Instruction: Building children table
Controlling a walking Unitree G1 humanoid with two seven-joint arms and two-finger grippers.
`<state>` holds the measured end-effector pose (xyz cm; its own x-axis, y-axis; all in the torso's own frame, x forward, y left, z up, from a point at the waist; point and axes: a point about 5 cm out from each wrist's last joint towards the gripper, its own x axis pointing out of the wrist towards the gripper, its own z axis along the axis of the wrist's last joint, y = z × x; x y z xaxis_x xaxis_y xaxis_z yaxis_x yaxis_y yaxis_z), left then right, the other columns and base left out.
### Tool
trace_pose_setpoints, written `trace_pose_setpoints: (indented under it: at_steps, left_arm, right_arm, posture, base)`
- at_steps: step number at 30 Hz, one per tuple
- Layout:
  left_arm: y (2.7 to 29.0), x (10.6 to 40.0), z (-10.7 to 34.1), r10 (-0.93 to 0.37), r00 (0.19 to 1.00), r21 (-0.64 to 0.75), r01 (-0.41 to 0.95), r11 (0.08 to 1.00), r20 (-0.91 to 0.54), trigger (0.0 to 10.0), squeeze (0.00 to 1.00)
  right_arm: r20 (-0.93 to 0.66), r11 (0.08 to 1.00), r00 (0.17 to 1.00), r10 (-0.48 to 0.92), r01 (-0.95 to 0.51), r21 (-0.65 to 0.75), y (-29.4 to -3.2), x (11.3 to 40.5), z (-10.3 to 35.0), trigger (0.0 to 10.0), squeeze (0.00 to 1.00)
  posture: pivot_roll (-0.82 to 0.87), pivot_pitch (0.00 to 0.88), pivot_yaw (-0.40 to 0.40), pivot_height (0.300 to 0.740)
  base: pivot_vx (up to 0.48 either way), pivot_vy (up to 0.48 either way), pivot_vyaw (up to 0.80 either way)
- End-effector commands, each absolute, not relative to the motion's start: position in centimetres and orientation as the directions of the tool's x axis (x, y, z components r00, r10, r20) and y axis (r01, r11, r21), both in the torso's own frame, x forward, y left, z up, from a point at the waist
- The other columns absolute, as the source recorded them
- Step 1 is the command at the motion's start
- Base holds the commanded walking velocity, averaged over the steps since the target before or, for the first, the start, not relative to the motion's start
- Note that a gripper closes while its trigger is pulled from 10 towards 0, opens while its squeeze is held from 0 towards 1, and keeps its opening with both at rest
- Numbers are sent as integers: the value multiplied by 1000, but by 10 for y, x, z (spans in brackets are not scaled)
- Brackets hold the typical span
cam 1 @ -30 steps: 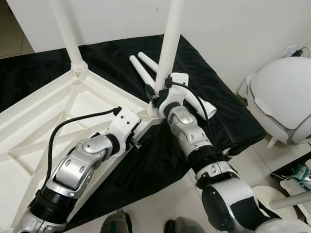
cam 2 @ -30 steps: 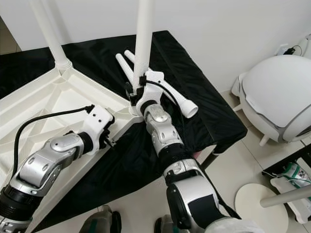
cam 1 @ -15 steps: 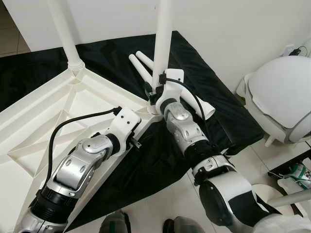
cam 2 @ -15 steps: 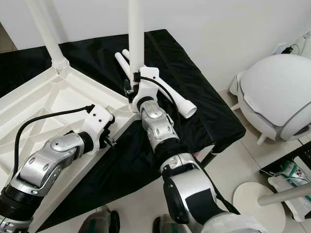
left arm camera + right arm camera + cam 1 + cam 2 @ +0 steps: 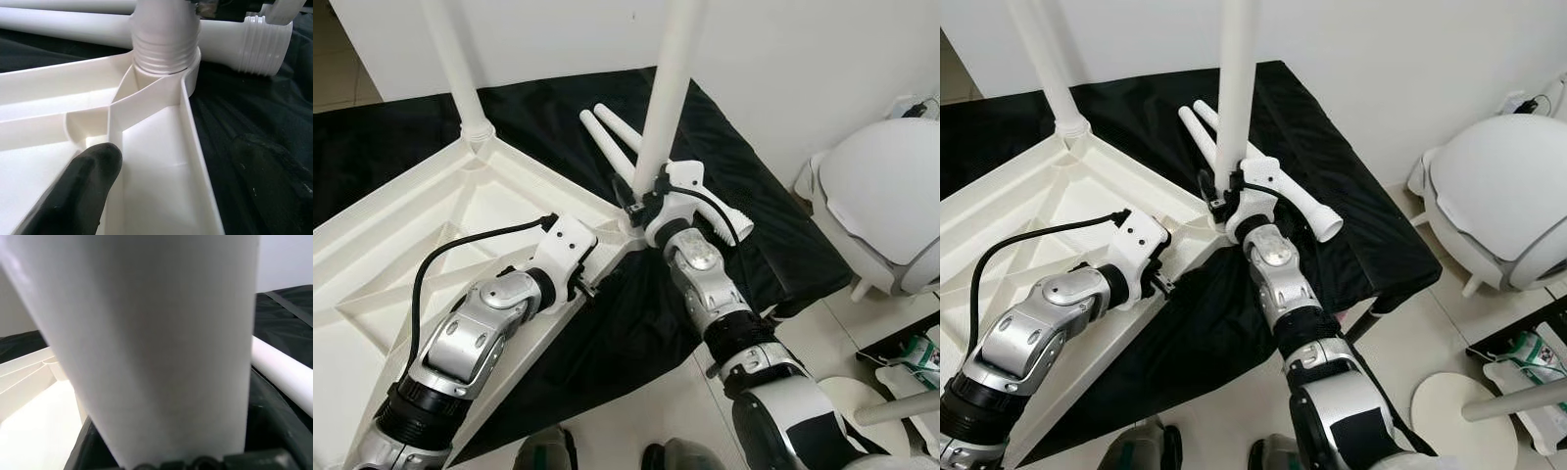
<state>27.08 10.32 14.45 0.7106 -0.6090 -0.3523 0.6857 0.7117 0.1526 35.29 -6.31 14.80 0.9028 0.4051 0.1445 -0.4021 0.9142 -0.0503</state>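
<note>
My right gripper (image 5: pixel 641 201) holds the white leg (image 5: pixel 668 88) tight; it stands up toward 12 o'clock. My left gripper (image 5: pixel 590 279) presses the table frame (image 5: pixel 431 225); I cannot tell its grip.

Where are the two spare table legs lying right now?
The spare legs lie side by side on the black cloth, just behind the upright leg that the right gripper holds at the tabletop's corner.

Both arms are built of rounded silver metal shells joined by black ribbed collars, each ending in a white plastic wrist housing. A black cable (image 5: pixel 470 242) loops from the left forearm (image 5: pixel 460 348) to its white housing (image 5: pixel 566 253), and a shorter black cable (image 5: pixel 710 206) arcs over the right housing (image 5: pixel 677 191). A rounded matte-black rubber fingertip (image 5: pixel 78 188) shows in the left wrist view.
</note>
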Motion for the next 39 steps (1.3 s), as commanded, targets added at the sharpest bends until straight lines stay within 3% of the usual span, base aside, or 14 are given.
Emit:
trace_pose_setpoints:
  at_steps: [1, 17, 29, 39]
  left_arm:
    - [103, 272, 145, -615, 706, 162, 692, 703, -351, 10000, 0]
    - [102, 272, 146, -621, 699, 174, 702, 691, -355, 10000, 0]
    - [103, 270, 145, -612, 706, 171, 693, 700, -356, 10000, 0]
    - [102, 270, 145, -618, 701, 169, 699, 695, -358, 10000, 0]
  right_arm:
    - [-7, 934, 935, 354, -355, -33, -84, 349, 114, 10000, 0]
    - [-105, 915, 910, 402, -403, 12, -77, 369, 128, 10000, 0]
    - [-125, 912, 904, 408, -411, 7, -74, 363, 119, 10000, 0]
    - [-64, 965, 964, 257, -253, 67, -59, 366, 130, 10000, 0]
  posture:
    - [-13, 14, -7, 740]
    - [-7, 1, 0, 740]
    - [-1, 8, -5, 740]
    - [-8, 16, -4, 740]
  base:
    - [0, 0, 0]
    - [0, 0, 0]
    - [0, 0, 0]
    - [0, 0, 0]
